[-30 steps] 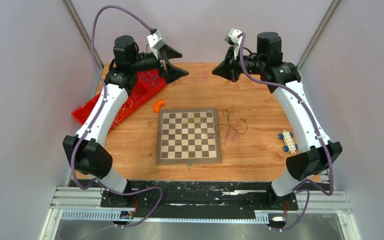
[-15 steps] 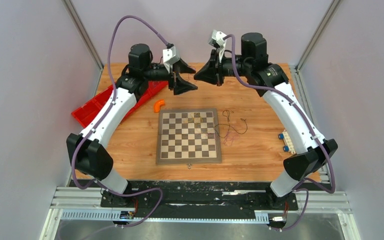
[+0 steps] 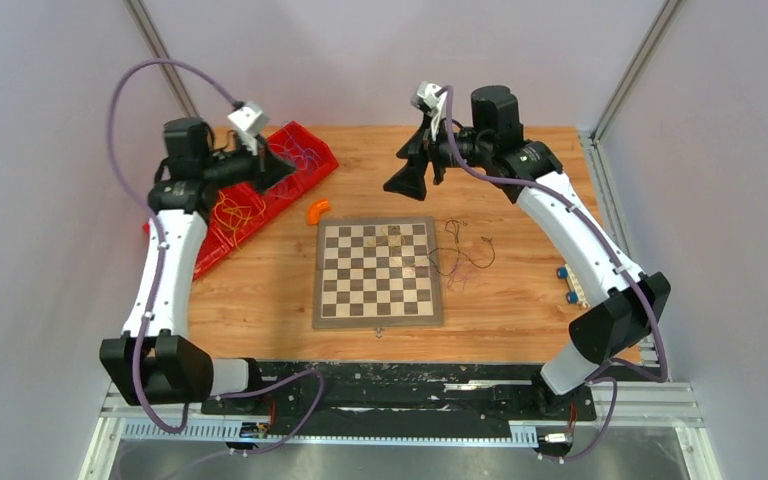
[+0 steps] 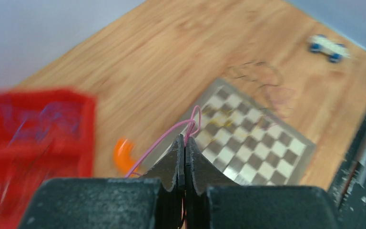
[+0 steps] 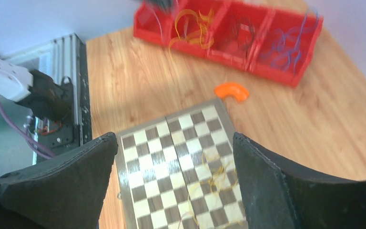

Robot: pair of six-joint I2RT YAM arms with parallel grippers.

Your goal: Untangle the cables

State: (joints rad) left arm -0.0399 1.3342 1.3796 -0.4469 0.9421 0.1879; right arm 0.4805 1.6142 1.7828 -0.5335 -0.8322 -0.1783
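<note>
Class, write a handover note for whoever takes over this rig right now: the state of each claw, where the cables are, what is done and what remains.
Left claw: shut on a thin pink cable, raised near the red tray.
Right claw: open and empty, above the chessboard.
Done: orange cables, black cables and purple-blue cables lie in separate tray compartments.
Left: the yellow tangle on the chessboard, and the black wire on the table just right of it.
</note>
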